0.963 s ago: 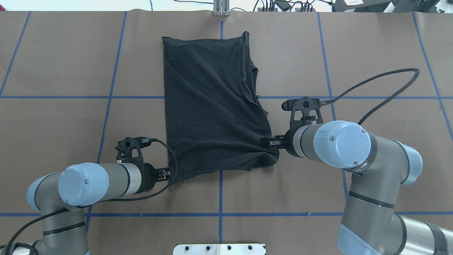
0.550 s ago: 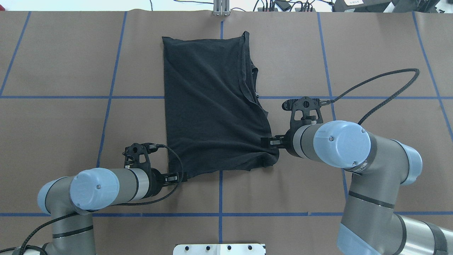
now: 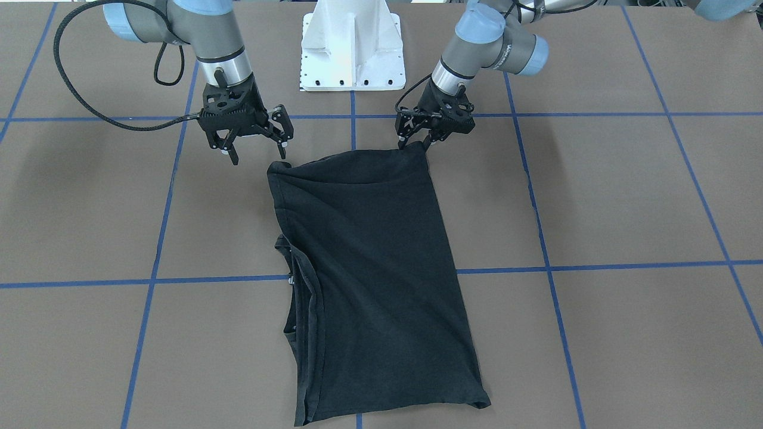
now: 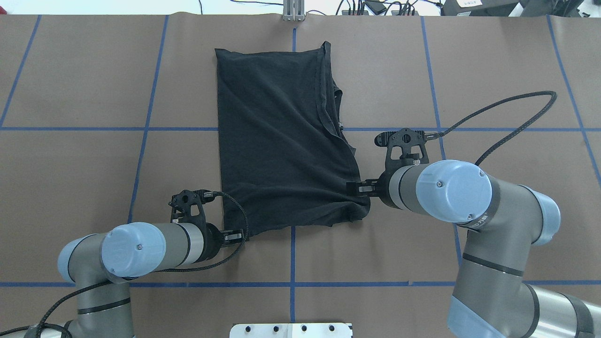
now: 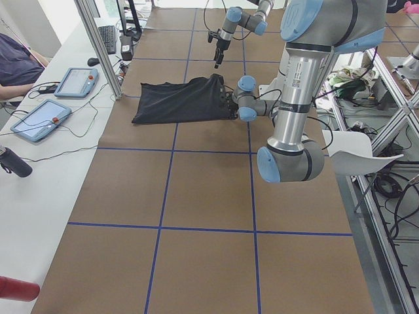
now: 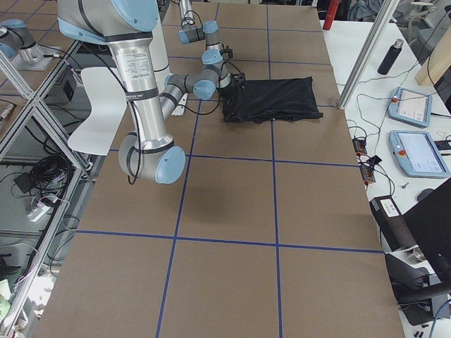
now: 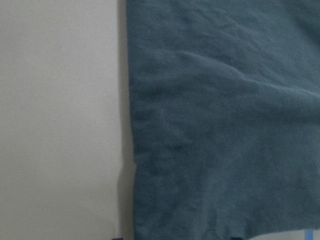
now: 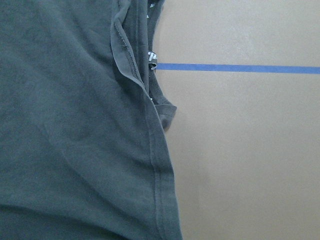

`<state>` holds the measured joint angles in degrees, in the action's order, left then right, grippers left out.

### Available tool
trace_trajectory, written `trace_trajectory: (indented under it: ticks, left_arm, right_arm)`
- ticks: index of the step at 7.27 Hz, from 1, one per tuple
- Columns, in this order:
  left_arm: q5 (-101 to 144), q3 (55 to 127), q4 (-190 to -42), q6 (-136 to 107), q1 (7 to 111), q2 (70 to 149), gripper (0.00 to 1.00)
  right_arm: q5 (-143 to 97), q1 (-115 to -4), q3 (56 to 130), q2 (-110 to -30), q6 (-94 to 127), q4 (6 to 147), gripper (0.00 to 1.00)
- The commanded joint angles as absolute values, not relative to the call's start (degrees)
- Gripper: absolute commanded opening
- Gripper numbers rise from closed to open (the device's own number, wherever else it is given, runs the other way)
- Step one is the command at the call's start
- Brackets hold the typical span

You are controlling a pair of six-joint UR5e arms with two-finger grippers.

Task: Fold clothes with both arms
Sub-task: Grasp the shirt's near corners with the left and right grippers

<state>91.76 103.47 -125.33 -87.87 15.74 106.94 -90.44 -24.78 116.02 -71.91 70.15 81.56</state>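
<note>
T-shirt: The black T-shirt (image 4: 277,136) lay flat on the brown tabletop (image 4: 84,178). It sat straight out from the white pedestal base (image 3: 353,47) and apart from it. It was folded into a long strip running away from the base, with plain black cloth uppermost.
Shirt edges: The long edge on the robot's right showed stacked hems and a small white label (image 8: 152,57). The short edge nearest the base was rumpled toward its right-hand corner.
Left arm: The left arm (image 4: 155,244) reached in from the robot's left of the base. Its forearm was low and nearly level over the tabletop, and its wrist slanted down toward the shirt's base-side corner.
Left gripper: The left gripper (image 3: 416,144) sat at that corner with its fingers (image 3: 404,138) a little apart and their tips at the hem. Whether they touched the cloth could not be told.
Right arm: The right arm (image 4: 450,190) had its elbow bent out to the robot's right of the base. Its wrist dropped steeply, so the gripper pointed down.
Right gripper: The right gripper (image 3: 257,156) had its fingers spread wide and held nothing. It hung above the tabletop on the base side of the shirt's other near corner, clear of the cloth.
Cable: A black cable (image 4: 507,105) looped out from the right wrist, away from the base.
Tape: Blue tape lines (image 4: 292,256) crossed the tabletop, and the shirt lay over some of them.
</note>
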Motion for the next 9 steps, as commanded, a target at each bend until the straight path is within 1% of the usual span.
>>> trace_trajectory:
  ticks: [1, 3, 5, 7, 8, 9]
  left_arm:
    - [91.8, 103.5, -125.3, -87.8, 15.8, 107.0, 0.0]
    - [91.7, 103.8, -125.3, -87.8, 15.9, 106.9, 0.0]
    - [91.8, 103.9, -125.3, -87.9, 15.9, 106.9, 0.0]
    - [91.7, 104.0, -125.3, -87.9, 15.9, 106.9, 0.0]
    - [91.7, 104.1, -125.3, -87.9, 15.9, 106.9, 0.0]
    - [91.7, 104.1, -125.3, -87.9, 15.9, 106.8, 0.0]
  right_arm:
    - [-90.4, -24.7, 115.8, -71.9, 70.3, 81.6, 1.0]
    - [-90.3, -24.5, 114.8, -71.6, 70.7, 81.4, 1.0]
    - [-88.3, -24.5, 110.7, -68.9, 75.1, 80.3, 0.99]
    - [-86.3, -24.3, 103.1, -62.0, 81.2, 80.2, 0.97]
    - [-84.8, -23.6, 101.7, -61.3, 83.7, 80.2, 0.95]
    - [-84.1, -22.8, 102.0, -61.3, 89.9, 80.2, 0.91]
